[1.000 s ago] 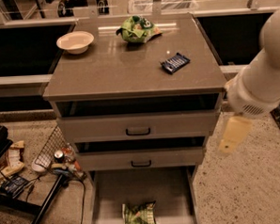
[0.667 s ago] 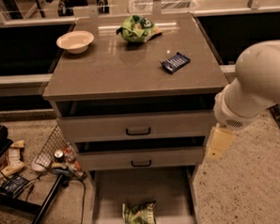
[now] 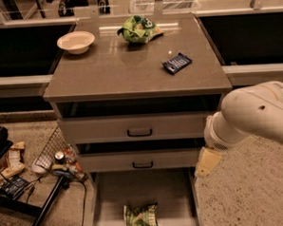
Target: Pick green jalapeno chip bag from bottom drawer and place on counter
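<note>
The green jalapeno chip bag (image 3: pixel 143 219) lies flat on the floor of the pulled-out bottom drawer (image 3: pixel 113 202), near its front edge. The counter (image 3: pixel 130 70) tops the cabinet above it. My gripper (image 3: pixel 206 163) hangs from the white arm at the right, beside the drawer's right side and above and to the right of the bag. It holds nothing that I can see.
On the counter are a white bowl (image 3: pixel 76 42), a brighter green bunched-up bag (image 3: pixel 139 29) and a dark blue packet (image 3: pixel 177 63). The two upper drawers (image 3: pixel 139 132) are shut. A wire basket and clutter (image 3: pixel 53 157) lie on the floor at left.
My arm and gripper have swung left and down, from beside the top drawer to the right edge of the bottom drawer. The bag has not moved.
</note>
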`<act>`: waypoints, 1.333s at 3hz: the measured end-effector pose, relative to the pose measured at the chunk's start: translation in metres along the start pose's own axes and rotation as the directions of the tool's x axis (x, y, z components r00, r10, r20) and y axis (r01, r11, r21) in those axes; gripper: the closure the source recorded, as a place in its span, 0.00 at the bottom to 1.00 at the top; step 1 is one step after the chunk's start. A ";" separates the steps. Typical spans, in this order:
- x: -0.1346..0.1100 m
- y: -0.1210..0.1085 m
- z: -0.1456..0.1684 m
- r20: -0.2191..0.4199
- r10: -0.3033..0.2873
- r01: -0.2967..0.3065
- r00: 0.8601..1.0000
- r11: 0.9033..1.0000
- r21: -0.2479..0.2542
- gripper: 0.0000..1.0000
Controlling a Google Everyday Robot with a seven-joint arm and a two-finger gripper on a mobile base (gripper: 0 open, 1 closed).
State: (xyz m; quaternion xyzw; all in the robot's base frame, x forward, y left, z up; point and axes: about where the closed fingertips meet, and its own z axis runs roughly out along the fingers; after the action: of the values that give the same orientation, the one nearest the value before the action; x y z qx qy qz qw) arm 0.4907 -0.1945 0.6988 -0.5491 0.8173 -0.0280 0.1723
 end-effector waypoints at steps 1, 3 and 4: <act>-0.001 0.000 0.005 0.002 -0.005 0.005 1.000 1.000 0.002 0.00; -0.009 0.044 0.090 0.018 -0.027 0.029 0.999 0.993 -0.112 0.00; -0.011 0.089 0.162 0.056 -0.019 0.029 0.998 0.982 -0.188 0.00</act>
State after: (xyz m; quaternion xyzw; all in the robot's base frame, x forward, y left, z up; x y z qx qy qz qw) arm 0.4658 -0.1260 0.5289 -0.5732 0.8047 0.0624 0.1411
